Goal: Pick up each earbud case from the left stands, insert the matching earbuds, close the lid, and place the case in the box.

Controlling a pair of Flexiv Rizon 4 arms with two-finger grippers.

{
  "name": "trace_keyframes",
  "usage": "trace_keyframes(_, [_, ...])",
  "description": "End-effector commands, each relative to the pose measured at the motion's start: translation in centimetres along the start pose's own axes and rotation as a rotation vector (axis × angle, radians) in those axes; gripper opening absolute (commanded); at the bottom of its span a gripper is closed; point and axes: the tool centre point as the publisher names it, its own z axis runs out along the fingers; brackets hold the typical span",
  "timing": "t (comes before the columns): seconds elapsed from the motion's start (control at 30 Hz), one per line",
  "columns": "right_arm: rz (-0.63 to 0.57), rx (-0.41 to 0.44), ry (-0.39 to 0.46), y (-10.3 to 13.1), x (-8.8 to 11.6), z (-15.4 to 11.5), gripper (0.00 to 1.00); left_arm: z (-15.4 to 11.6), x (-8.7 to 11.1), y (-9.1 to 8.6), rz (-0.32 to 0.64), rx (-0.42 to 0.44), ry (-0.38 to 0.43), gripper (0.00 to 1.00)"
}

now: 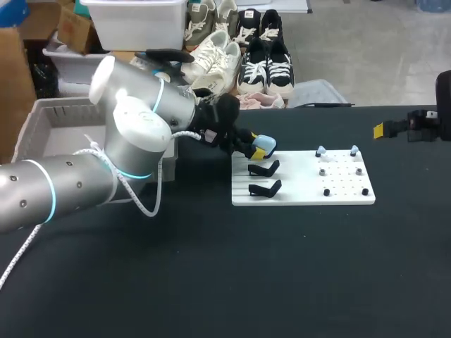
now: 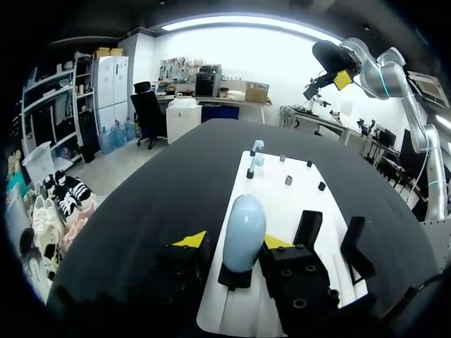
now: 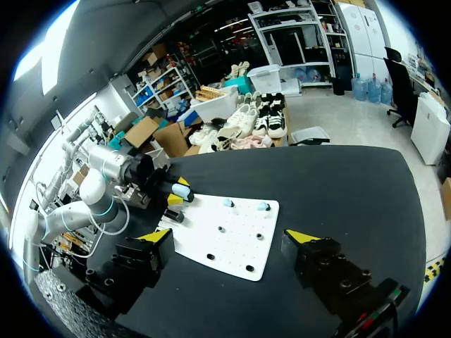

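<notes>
A light blue earbud case (image 2: pixel 243 218) stands upright on a black stand at the back left corner of the white board (image 2: pixel 282 201). My left gripper (image 2: pixel 234 241) straddles it; one yellow tip lies against the case and the other stands a little off it, so it is half open, and closing. The head view shows that gripper (image 1: pixel 258 149) at the case (image 1: pixel 266 143). Beside it are two empty black stands (image 1: pixel 264 169) (image 1: pixel 264 188). Two light blue earbuds (image 1: pixel 320 150) (image 1: pixel 354 149) sit on pegs at the board's far side. My right gripper (image 3: pixel 227 239) hangs open above the table's right side.
A grey box (image 1: pixel 42 123) stands at the table's left, behind my left arm. Small black and silver pegs (image 1: pixel 326 191) dot the right half of the white board (image 1: pixel 303 197). Bare black tabletop (image 1: pixel 225 282) lies in front of the board.
</notes>
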Motion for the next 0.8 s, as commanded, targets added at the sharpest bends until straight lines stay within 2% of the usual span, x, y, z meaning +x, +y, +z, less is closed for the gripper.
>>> trace_keyframes(0.03, [-0.001,-0.004,0.002,-0.1,0.0,0.0,1.0,0.1,0.0,0.4,-0.001,0.008,-0.001,0.4])
trace_keyframes(0.07, [-0.001,-0.004,0.002,-0.1,0.0,0.0,1.0,0.1,0.0,0.4,-0.001,0.008,-0.002,0.37])
trace_keyframes(0.17, [-0.001,-0.004,0.002,-0.1,0.0,0.0,1.0,0.1,0.2,0.4,-0.005,0.008,-0.002,0.17])
trace_keyframes(0.2, [-0.001,-0.004,0.002,-0.1,0.0,0.0,1.0,0.0,0.2,0.4,-0.006,0.008,-0.003,0.15])
trace_keyframes(0.27, [-0.001,-0.004,0.002,-0.1,0.0,0.0,1.0,0.0,0.2,0.4,-0.009,0.008,-0.005,0.0])
trace_keyframes(0.8, [-0.001,-0.004,0.002,-0.1,0.0,0.0,1.0,-1.3,-0.7,-0.4,-0.005,0.008,-0.04,0.0])
